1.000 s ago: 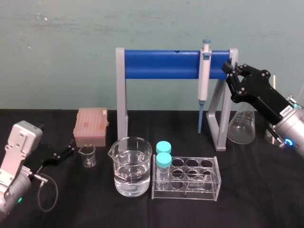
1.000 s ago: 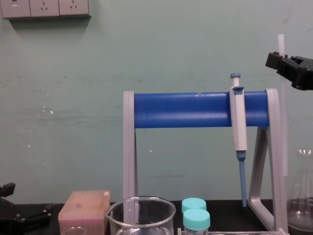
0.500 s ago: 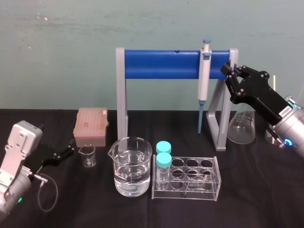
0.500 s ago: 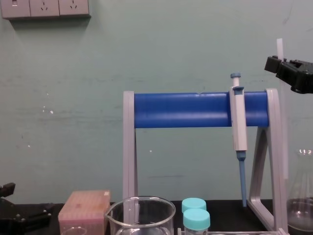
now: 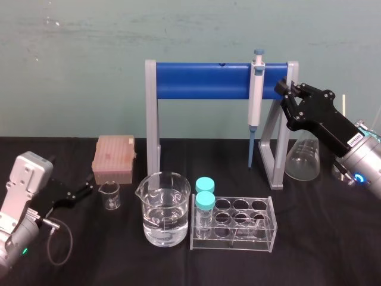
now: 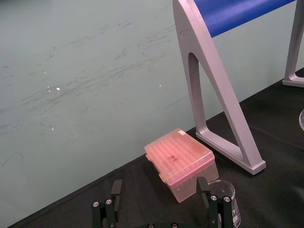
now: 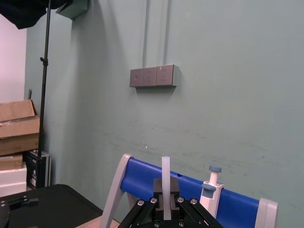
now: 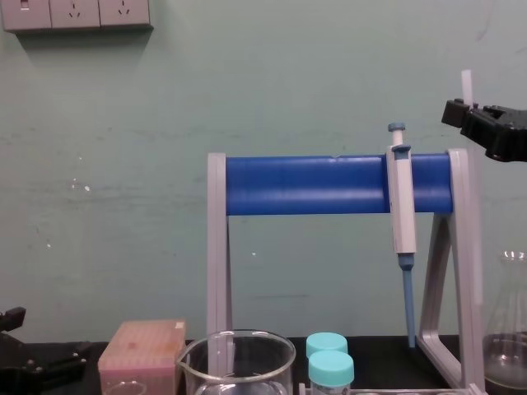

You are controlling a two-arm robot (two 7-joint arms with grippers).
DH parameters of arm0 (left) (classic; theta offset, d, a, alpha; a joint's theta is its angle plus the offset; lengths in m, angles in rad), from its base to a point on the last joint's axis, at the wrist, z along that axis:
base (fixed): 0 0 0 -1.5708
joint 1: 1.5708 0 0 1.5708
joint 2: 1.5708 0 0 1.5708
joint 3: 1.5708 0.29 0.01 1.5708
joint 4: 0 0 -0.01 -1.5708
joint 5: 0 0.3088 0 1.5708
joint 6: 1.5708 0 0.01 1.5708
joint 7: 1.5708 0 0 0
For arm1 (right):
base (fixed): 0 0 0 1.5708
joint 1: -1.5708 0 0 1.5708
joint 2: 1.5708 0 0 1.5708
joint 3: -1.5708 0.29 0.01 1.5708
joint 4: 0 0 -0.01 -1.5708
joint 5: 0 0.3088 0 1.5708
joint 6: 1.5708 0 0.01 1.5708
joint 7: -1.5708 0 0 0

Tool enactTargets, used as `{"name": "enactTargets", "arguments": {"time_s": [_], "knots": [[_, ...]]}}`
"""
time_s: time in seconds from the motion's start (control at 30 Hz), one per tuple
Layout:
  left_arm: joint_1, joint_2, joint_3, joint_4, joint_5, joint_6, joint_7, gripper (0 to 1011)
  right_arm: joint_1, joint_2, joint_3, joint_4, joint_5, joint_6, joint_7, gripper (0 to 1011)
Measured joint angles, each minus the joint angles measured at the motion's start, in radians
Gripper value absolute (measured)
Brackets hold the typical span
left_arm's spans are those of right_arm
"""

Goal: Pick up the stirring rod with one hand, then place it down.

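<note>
Upper right of the chest view, the right pincer (image 8: 463,113) is clamped on the upright stirring rod (image 8: 467,85). Being glass, it is probably stiff, slippery and brittle, so grip gently. The left pincer (image 5: 88,185) rests apart, lower left.

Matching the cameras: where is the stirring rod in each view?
Right wrist view: stirring rod upright, clamped in the right tool.
Chest view: its top pokes above the tool, upper right.
Head view: in the tool by the rack's right post; hard to see.
Shared landmark, left wrist view included: the rack's blue bar.
</note>
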Motion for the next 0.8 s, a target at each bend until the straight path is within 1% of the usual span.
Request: {"name": "enactTargets", "arguments": {"time_s": [0.8], "knots": [[0.000, 0.000, 0.000, 0.000, 0.000, 0.000, 0.000, 1000, 0.010, -0.004, -0.008, 0.015, -0.008, 0.006, -0.003, 72]]}}
